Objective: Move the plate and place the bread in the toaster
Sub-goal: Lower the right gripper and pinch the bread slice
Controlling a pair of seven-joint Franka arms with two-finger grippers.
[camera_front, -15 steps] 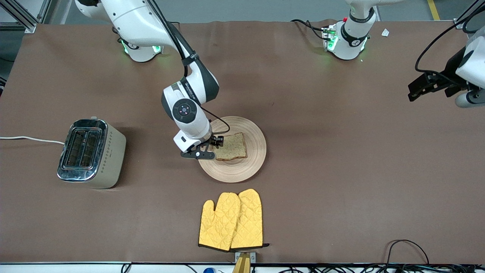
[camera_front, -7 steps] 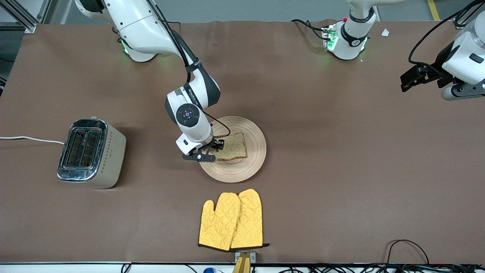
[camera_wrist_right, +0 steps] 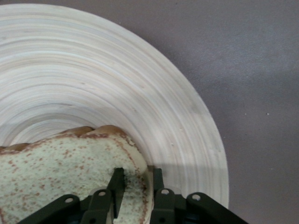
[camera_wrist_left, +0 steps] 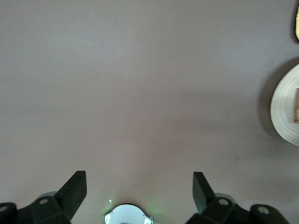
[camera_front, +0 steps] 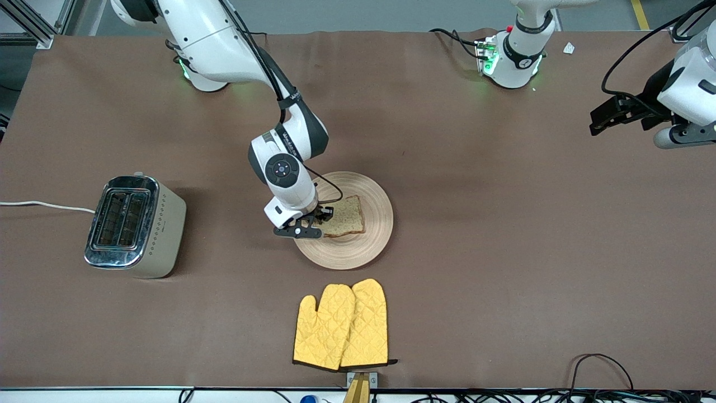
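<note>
The pale wooden plate (camera_front: 358,252) lies mid-table with the brown bread slice (camera_front: 347,215) on it. My right gripper (camera_front: 320,220) is down at the bread's edge toward the toaster, fingers closing on that edge; in the right wrist view the gripper (camera_wrist_right: 137,179) has one finger (camera_wrist_right: 117,182) on the bread's (camera_wrist_right: 56,172) face and the other at its crust, over the plate (camera_wrist_right: 117,79). The toaster (camera_front: 134,224) stands toward the right arm's end, slots up and empty. My left gripper (camera_front: 607,117) waits open and empty in the air at the left arm's end; in its own view it (camera_wrist_left: 138,186) is over bare table.
A pair of yellow oven mitts (camera_front: 342,326) lies nearer the front camera than the plate. The toaster's white cord (camera_front: 45,205) runs off the table's end. The left wrist view shows the plate's rim (camera_wrist_left: 285,107) at its edge.
My right gripper has crept a little onto the plate and its fingers are closing on the bread's edge. My left arm has shifted slightly at its end of the table.
</note>
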